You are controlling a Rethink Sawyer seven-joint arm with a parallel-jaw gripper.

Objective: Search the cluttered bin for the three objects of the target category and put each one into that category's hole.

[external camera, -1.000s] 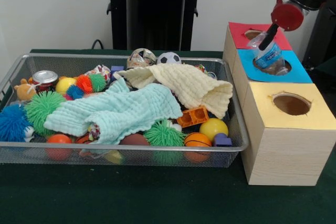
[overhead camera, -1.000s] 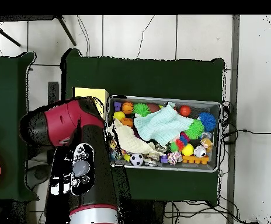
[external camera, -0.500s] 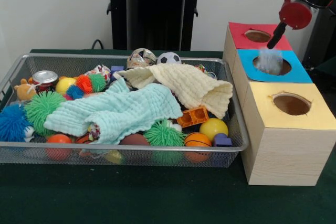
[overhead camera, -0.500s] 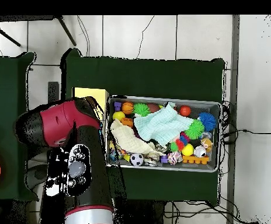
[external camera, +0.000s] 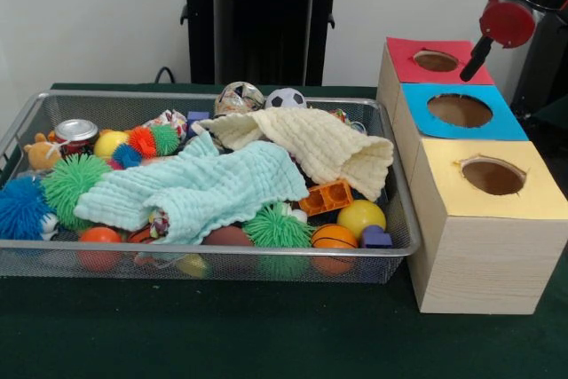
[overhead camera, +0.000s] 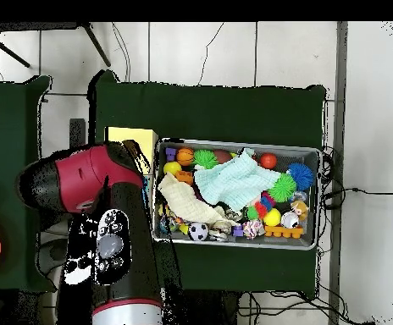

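Three holes to choose from, cut in the tops of boxes standing just beside the wire bin [external camera: 213,253]: red [external camera: 436,60] farthest back, blue [external camera: 460,110] in the middle, yellow [external camera: 493,177] nearest the camera. Hovering above the red and blue tops, clear of the bin: the claw [external camera: 471,68], carrying nothing that can be seen. Impossible to tell whether open or closed, with so little of it in frame.

For the step in hand, a fresh search of the bin: swing across over the bin, stay high above its rim, and come straight down on a piece lying free. Better to pull the mint cloth [external camera: 200,188] and the cream cloth [external camera: 324,141] aside first than to grab blindly through them. Pick one item alone, well away from the bin's mesh walls, and avoid the balls, likely to roll.

Plainly on show in the bin: a can [external camera: 75,131] at the end farthest from the boxes, a soccer ball [external camera: 285,98] at the back wall, an orange brick [external camera: 326,196] and a yellow ball [external camera: 360,217] toward the box end. Hard to say which category counts as the target. Hidden under both cloths: much of the bin's middle. From overhead, boxes almost wholly covered by the arm [overhead camera: 107,220], save a yellow corner [overhead camera: 130,135] beside the bin. Dark inside all three holes, contents not visible.
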